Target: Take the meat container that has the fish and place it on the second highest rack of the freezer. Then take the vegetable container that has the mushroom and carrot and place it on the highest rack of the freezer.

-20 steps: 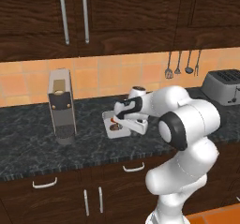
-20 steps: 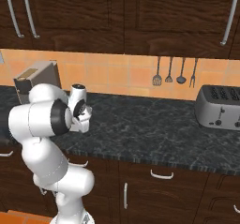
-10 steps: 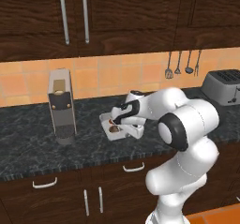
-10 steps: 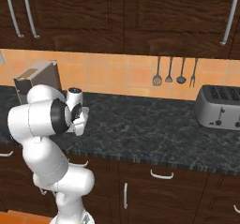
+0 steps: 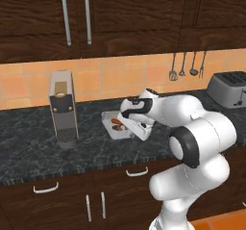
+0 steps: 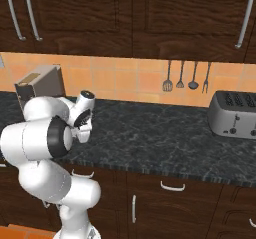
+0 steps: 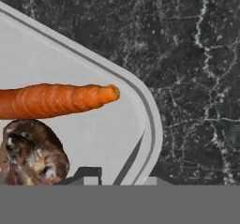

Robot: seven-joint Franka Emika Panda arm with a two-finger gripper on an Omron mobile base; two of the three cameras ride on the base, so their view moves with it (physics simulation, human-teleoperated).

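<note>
The vegetable container (image 5: pixel 108 129) is a shallow white tray lying on the dark counter. In it are the orange carrot (image 7: pixel 51 100) and the brown mushroom (image 7: pixel 33 153), which also read as a reddish-brown patch (image 5: pixel 116 123) from the base. My gripper (image 5: pixel 129 124) points down at the tray's right end. In the hand view its tips (image 7: pixel 119 177) sit close together astride the rounded corner of the tray's rim (image 7: pixel 149 110), one inside and one outside, shut on it. The fish, its container and the freezer are out of view.
A tall grey coffee machine (image 5: pixel 62 108) stands on the counter left of the tray. A silver toaster (image 5: pixel 228 88) sits far right, and utensils (image 5: pixel 185 65) hang on the tiled wall. Dark cabinets hang above, and the counter's front edge is near the tray.
The hand has shifted slightly right, still at the tray's right end. The tray has moved a little too.
</note>
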